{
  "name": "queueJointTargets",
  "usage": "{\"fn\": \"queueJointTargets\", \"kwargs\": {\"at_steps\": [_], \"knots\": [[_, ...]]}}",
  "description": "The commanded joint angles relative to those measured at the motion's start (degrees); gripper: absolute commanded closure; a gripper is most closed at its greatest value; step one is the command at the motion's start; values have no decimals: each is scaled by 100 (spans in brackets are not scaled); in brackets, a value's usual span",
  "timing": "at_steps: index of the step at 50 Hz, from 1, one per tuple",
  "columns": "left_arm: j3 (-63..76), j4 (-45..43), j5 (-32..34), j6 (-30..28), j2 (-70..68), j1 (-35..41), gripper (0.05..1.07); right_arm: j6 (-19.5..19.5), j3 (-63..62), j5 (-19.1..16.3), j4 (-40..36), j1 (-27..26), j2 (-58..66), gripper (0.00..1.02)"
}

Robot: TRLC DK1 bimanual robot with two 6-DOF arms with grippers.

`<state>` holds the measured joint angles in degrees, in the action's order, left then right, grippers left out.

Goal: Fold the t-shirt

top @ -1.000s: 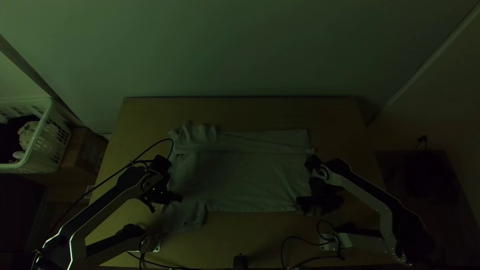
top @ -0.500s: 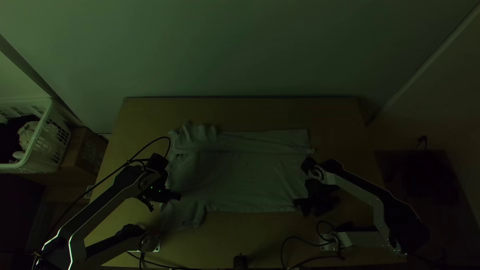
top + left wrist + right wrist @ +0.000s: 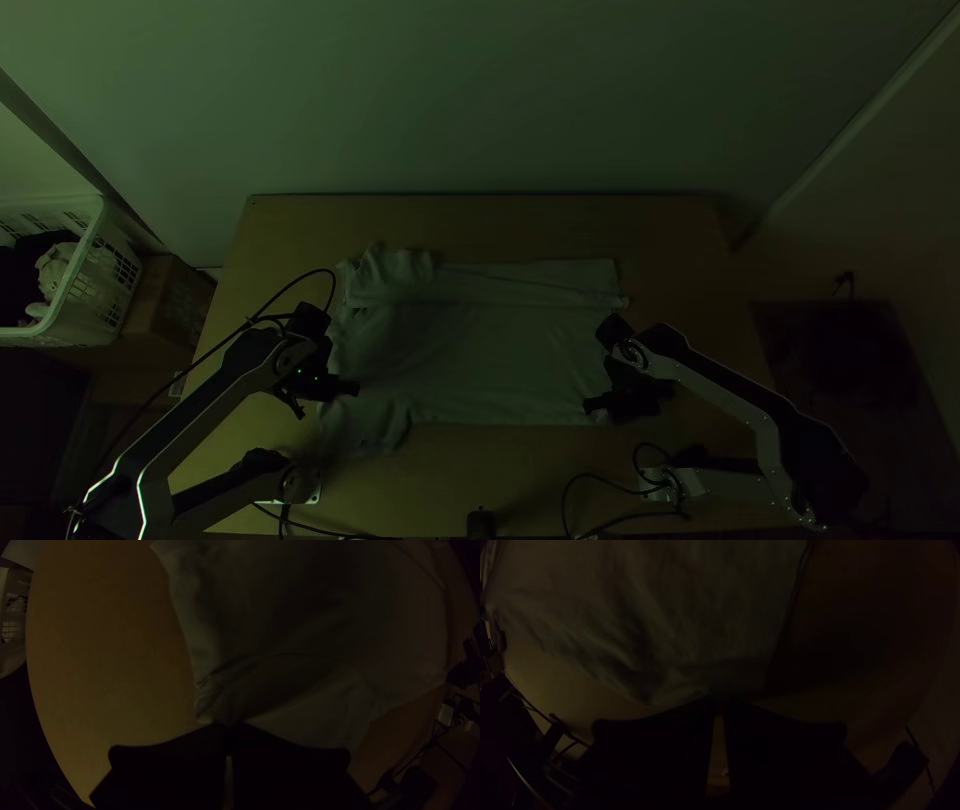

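In the top view, my left gripper [image 3: 352, 388] is over the left end of the pale t-shirt [image 3: 470, 350], and my right gripper [image 3: 592, 405] is at its near right corner. The shirt lies mostly flat, with a lengthwise band along its far side, a bunched far-left part and a sleeve toward the near left. Seen from the left wrist, my left gripper [image 3: 230, 727] is shut on gathered cloth at the edge of the shirt [image 3: 300, 640]. In the right wrist view, my right gripper [image 3: 721, 701] is shut on the hem corner of the shirt [image 3: 680, 615].
A white laundry basket [image 3: 75, 290] with clothes stands left of the table, beside a cardboard box [image 3: 170, 300]. Bare wood of the table [image 3: 480, 225] lies beyond the shirt. Cables [image 3: 600, 480] and a small black object [image 3: 481, 523] are at the near edge.
Both grippers have shifted a little to the left. The cloth at the shirt's left end has moved slightly left, and its near-left sleeve has drawn up slightly from the near edge.
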<state>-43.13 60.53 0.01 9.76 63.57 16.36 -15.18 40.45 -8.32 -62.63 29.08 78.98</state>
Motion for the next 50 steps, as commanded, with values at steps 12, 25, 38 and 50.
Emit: {"fn": "queueJointTargets", "kwargs": {"at_steps": [12, 25, 38, 50], "knots": [[-371, 108, 166, -246, -99, -529, 105, -46, 236, 287, -197, -96, -506, 100], [-960, 108, 175, -387, 6, -801, 105, 121, 825, 559, -241, -473, -586, 100], [-1602, 108, 500, -449, 410, -1144, 105, 367, 1572, 726, -241, -1018, -199, 100], [-2015, 38, 509, -449, 859, -1179, 105, 437, 2204, 823, -170, -1194, 346, 100]]}}
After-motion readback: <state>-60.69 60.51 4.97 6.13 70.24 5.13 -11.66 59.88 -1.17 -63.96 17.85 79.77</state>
